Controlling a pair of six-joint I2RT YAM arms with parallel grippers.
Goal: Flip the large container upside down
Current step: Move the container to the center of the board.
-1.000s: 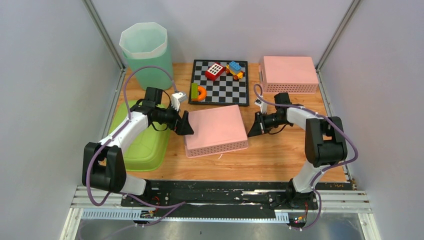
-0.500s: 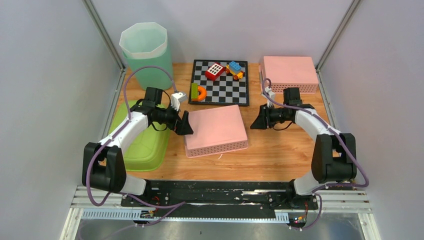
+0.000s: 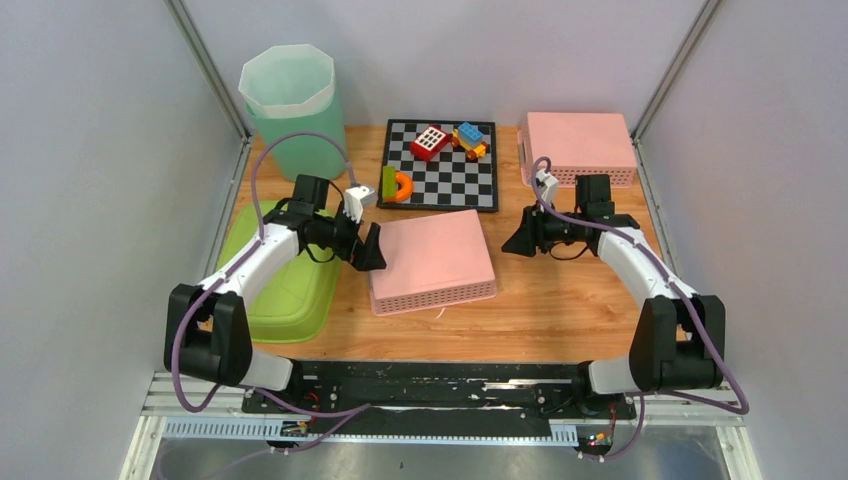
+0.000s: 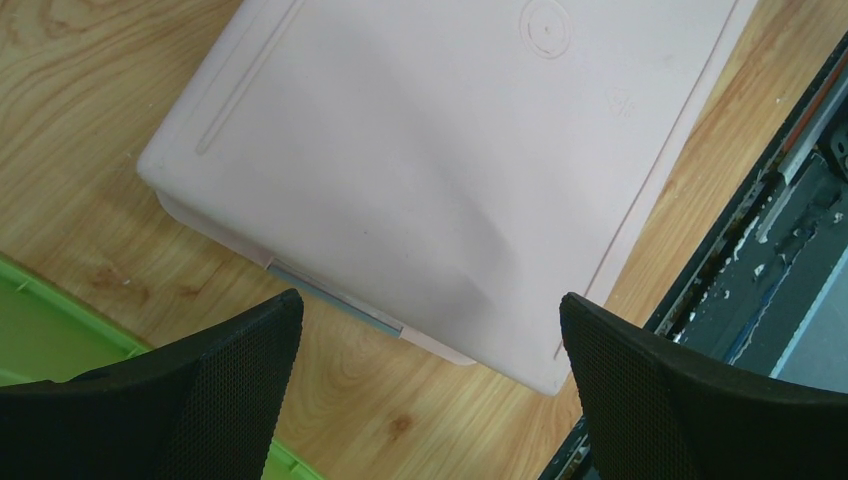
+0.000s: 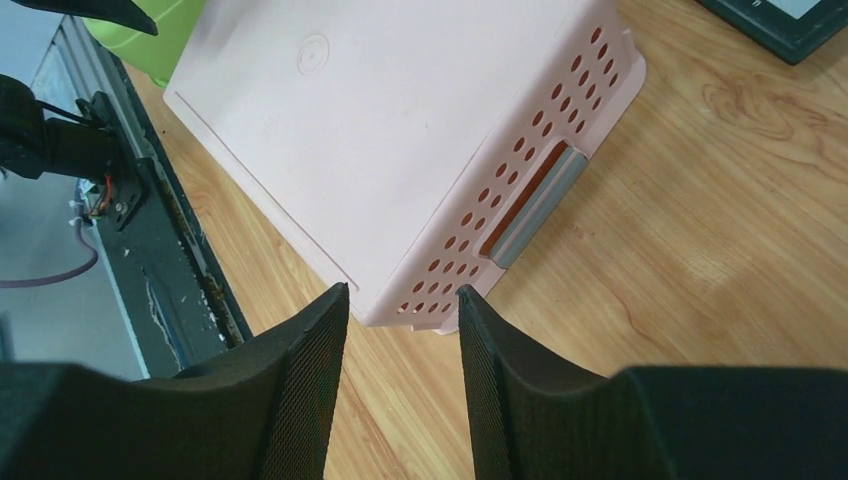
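Wooden tabletop (image 3: 560,310) carries the large container (image 3: 432,258) at its middle, base up, so the flip looks done. It lies between the claws, one handled end toward each. The left gripper (image 3: 372,250), spread wide and empty, sits just beside its left end. The right gripper (image 3: 515,240), slightly parted and empty, stands farther off.

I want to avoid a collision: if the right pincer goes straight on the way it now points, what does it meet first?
The right pincer would probably meet the large pink plastic container, at its perforated side near the grey handle; depth is unclear.
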